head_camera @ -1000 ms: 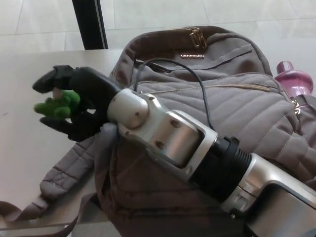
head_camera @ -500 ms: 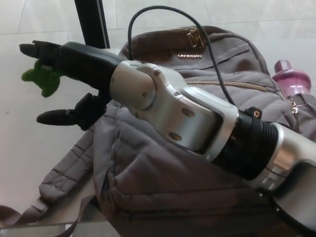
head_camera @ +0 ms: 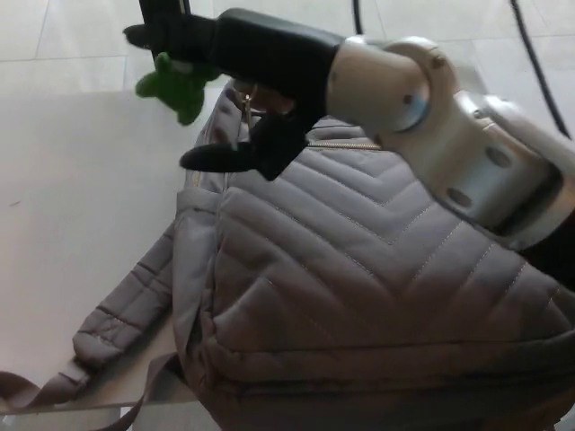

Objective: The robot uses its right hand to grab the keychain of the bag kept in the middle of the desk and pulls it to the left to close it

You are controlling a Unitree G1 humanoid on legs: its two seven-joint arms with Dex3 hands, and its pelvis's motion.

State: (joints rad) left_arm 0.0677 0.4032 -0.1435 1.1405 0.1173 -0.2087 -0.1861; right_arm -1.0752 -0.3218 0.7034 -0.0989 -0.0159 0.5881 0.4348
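Keychain, green, hangs caught on the upper fingers of our right hand, thumb spread below, at the top-left corner of the grey bag on the desk. We should free the keychain from our open fingers and withdraw.

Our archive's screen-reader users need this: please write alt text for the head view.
The robot's right hand, reaching in from the right, is open with a green keychain caught on its upper fingers at the top left corner of a grey quilted backpack lying on a white desk. A padded strap trails toward lower left.
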